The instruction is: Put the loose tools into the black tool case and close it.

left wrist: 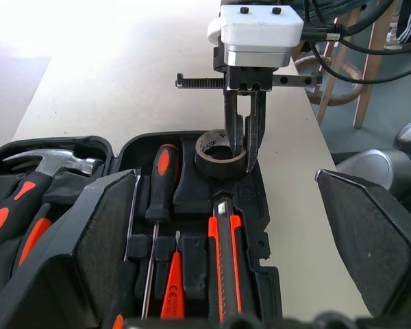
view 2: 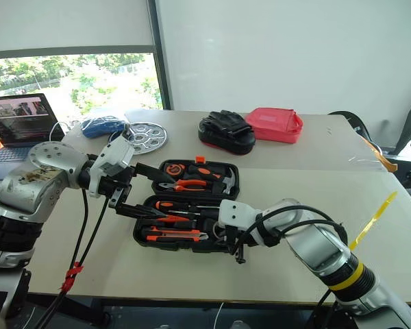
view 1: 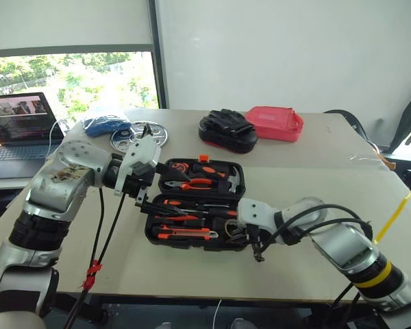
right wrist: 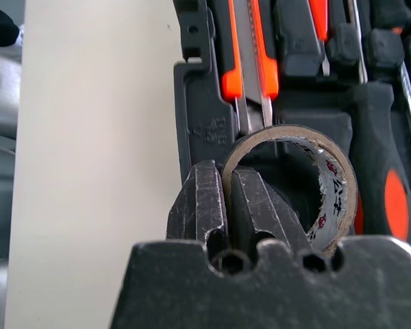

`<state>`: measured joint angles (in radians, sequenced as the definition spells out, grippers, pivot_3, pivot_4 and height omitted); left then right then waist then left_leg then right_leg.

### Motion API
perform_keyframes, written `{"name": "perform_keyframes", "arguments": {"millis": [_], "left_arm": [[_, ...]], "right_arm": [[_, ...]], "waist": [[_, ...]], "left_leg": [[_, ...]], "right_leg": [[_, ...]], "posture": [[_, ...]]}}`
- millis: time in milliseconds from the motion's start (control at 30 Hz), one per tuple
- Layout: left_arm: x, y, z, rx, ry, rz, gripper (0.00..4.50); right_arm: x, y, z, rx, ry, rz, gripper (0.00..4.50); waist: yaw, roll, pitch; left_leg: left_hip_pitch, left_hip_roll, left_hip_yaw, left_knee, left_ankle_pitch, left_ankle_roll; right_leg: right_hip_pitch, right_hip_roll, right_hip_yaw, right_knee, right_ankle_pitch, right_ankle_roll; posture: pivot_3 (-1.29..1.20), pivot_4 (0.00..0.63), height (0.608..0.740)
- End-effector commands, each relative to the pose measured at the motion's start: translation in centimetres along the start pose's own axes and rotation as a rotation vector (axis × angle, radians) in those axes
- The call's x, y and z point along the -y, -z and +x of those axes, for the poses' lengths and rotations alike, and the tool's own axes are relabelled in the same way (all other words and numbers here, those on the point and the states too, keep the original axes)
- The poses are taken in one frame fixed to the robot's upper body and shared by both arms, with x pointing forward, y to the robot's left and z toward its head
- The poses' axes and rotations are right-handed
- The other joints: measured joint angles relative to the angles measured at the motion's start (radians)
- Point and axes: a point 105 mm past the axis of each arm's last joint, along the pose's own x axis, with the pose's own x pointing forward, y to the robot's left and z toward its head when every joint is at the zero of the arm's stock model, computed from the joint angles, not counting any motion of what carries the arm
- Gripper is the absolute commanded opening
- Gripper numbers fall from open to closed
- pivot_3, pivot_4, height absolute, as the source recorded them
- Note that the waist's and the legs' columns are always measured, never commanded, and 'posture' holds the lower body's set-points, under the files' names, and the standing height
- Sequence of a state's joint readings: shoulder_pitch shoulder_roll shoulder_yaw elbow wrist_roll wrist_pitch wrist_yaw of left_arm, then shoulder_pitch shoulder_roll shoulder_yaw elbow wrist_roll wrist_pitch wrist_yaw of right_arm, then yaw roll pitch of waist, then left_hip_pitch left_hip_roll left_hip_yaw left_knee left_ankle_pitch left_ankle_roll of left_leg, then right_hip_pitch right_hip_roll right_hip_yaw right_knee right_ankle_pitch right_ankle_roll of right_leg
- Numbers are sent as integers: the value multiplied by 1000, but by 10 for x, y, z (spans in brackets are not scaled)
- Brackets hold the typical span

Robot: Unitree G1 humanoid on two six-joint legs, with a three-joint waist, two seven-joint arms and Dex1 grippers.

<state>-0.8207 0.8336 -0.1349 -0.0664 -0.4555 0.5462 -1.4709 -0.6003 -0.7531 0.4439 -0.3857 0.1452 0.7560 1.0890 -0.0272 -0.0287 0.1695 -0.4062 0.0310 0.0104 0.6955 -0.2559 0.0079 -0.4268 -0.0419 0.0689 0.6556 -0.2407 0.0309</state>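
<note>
The black tool case lies open in the middle of the table, its moulded slots filled with orange-and-black tools. In it lie a screwdriver and the utility knife. My right gripper is at the case's near right corner, shut on the wall of the small tape roll, one finger inside the ring and one outside. The roll sits over a recess of the case. My left gripper hovers open at the case's left edge, with nothing between its wide pads.
Behind the case sit a black glove heap, a red pouch and a round perforated steel plate. A blue bundle and a laptop are at the far left. A hammer rests in the lid half.
</note>
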Motion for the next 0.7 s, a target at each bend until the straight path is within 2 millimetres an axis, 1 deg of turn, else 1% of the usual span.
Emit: {"name": "perform_keyframes", "arguments": {"millis": [33,133,167,200,400,433,500,600,633,667,700], "left_arm": [[-2,-13,-4,6,-16,54,4500],[-3,-14,-4,6,-17,57,4500],[-3,-14,-4,6,-17,58,4500],[-3,-14,-4,6,-17,58,4500],[-5,-14,-3,7,-13,61,4500],[-5,-14,-3,8,-11,61,4500],[-4,-14,-2,10,-5,65,4500],[-6,-15,0,10,-2,72,4500],[-6,-14,1,9,-2,75,4500],[-6,-14,1,8,-1,76,4500],[-5,-14,1,8,0,77,4500]], "right_arm": [[-4,-12,-2,37,-5,-22,794],[-6,-10,1,31,-4,-18,1552],[-7,-10,1,31,-3,-17,1878],[-7,-10,0,31,-3,-17,2304],[-2,-17,-9,51,23,-11,4317],[-1,-18,-10,53,27,-10,4416],[0,-17,-12,48,31,-7,4416],[-1,-10,-10,26,37,-5,4416],[-1,-9,-10,22,39,-6,3860],[-2,-9,-10,21,40,-6,3734],[-3,-9,-10,22,43,-4,3349]], "waist": [[0,0,0],[1,0,0],[2,0,0],[3,0,0],[6,0,0],[6,0,0],[6,0,0],[8,0,0],[8,0,0],[8,0,0],[8,0,0]], "left_leg": [[0,0,0,0,0,0],[0,0,0,0,0,0],[0,0,0,0,0,0],[0,0,0,0,0,0],[0,0,0,0,0,0],[0,0,0,0,0,0],[0,0,0,0,0,0],[0,0,0,0,0,0],[0,0,0,0,0,0],[0,0,0,0,0,0],[0,0,0,0,0,0]], "right_leg": [[0,0,0,0,0,0],[0,0,0,0,0,0],[0,0,0,0,0,0],[0,0,0,0,0,0],[0,0,0,0,0,0],[0,0,0,0,0,0],[0,0,0,0,0,0],[0,0,0,0,0,0],[0,0,0,0,0,0],[0,0,0,0,0,0],[0,0,0,0,0,0]], "posture": [[0,150,740],[0,150,740],[0,150,740],[0,150,740],[0,150,740],[0,150,740],[0,150,740],[0,150,740],[0,150,740],[0,150,740],[0,150,740]]}}
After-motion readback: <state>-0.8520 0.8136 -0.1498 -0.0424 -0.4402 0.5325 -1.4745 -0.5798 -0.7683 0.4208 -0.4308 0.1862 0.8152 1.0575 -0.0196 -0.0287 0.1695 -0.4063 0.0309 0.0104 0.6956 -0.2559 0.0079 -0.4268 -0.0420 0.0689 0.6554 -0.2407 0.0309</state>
